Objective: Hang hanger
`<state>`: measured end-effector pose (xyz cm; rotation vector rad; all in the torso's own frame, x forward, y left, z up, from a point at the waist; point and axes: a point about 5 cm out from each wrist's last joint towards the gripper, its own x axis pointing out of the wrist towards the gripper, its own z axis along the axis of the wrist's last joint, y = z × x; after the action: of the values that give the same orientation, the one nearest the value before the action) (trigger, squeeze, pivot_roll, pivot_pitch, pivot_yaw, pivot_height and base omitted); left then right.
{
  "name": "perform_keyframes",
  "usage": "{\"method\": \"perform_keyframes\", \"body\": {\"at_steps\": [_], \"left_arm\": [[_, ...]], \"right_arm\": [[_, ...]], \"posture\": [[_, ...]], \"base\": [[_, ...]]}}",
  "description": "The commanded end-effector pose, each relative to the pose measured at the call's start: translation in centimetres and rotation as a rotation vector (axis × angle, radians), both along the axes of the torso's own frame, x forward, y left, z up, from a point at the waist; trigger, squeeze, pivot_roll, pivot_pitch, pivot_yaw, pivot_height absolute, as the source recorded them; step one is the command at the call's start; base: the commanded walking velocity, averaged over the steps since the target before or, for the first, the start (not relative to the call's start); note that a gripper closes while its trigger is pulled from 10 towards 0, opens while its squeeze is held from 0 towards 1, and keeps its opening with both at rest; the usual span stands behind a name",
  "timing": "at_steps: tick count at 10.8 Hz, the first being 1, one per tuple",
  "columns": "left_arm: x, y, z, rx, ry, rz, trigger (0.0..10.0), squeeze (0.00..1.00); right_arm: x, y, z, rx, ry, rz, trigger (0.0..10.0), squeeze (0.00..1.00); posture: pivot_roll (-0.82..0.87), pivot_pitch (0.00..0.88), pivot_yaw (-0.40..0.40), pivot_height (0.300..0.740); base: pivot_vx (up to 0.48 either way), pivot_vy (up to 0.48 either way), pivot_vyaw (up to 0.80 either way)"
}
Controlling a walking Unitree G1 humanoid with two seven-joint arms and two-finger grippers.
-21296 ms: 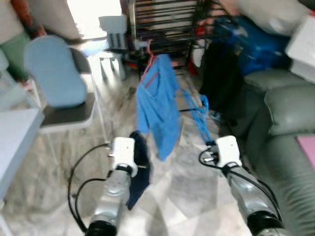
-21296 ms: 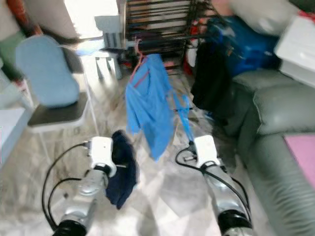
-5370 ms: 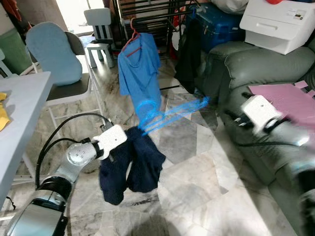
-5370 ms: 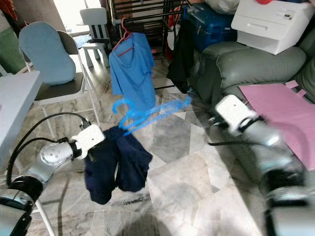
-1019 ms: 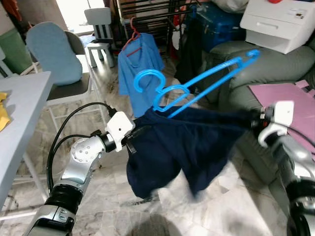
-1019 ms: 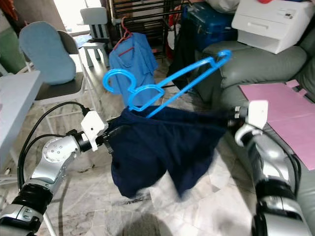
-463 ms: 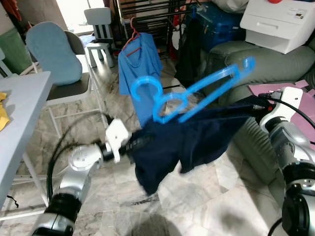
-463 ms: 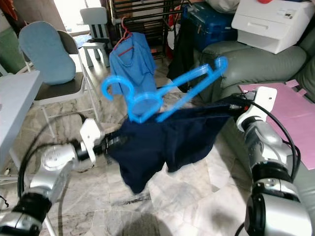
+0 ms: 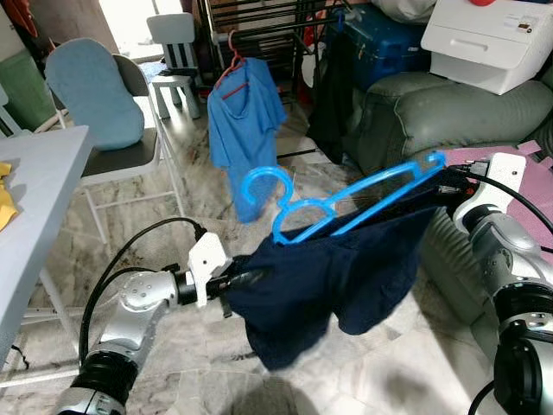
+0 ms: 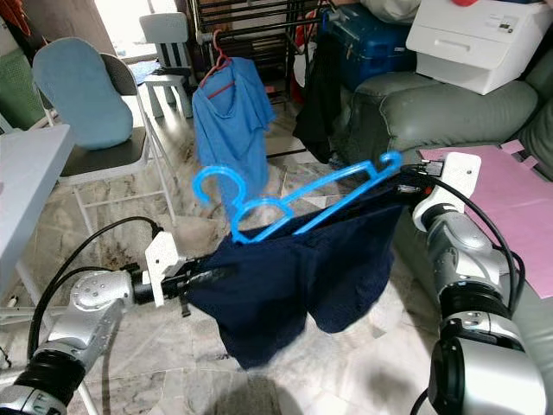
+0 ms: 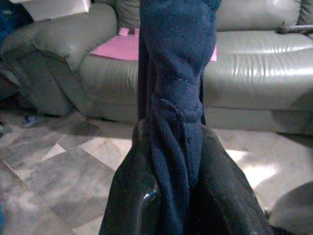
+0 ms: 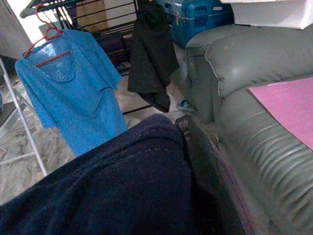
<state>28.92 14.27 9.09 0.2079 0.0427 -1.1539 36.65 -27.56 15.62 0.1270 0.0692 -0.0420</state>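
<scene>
Blue hanger (image 9: 346, 203) has dropped lower inside navy garment (image 9: 328, 277). Left tool (image 11: 173, 161) and right tool (image 9: 445, 188) both clamp fabric (garment seating; rack hang pending).

Part of the lower bar of the blue hanger (image 9: 346, 205) is tucked inside the navy garment (image 9: 328, 277) I hold, so I cannot see how it sits there. The cloth covers parts of my left gripper (image 11: 168, 147) and my right gripper (image 12: 195, 147). My right forearm runs off the picture's edge. The drying rack (image 10: 251, 17) behind is cut off at the top.
</scene>
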Motion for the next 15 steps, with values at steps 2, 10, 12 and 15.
{"method": "perform_keyframes", "body": {"at_steps": [2, 10, 12, 15], "left_arm": [[-0.5, 2.8, -1.4, 0.065, 0.084, 0.058, 0.0, 0.00], [-1.9, 3.1, -4.4, 0.312, 0.157, -0.040, 0.0, 0.00], [-1.0, 3.7, -5.3, 0.431, 0.169, 0.070, 0.0, 0.00], [-0.5, 3.9, -6.1, 0.475, 0.201, 0.169, 0.0, 0.00]], "right_arm": [[0.3, -1.6, 2.9, -0.006, -0.105, -0.082, 0.0, 0.00], [1.3, -0.3, 4.8, -0.066, -0.164, -0.020, 0.0, 0.00], [1.4, 0.3, 4.6, -0.088, -0.164, 0.001, 0.0, 0.00], [1.5, 1.1, 4.2, -0.132, -0.157, 0.038, 0.0, 0.00]], "posture": [[-0.12, 0.000, 0.069, 0.740], [-0.13, 0.000, 0.074, 0.740], [-0.12, 0.000, 0.076, 0.740], [-0.12, 0.000, 0.077, 0.740]], "base": [[0.000, 0.000, 0.00], [0.000, 0.000, 0.00], [0.000, 0.000, 0.00], [0.000, 0.000, 0.00]]}}
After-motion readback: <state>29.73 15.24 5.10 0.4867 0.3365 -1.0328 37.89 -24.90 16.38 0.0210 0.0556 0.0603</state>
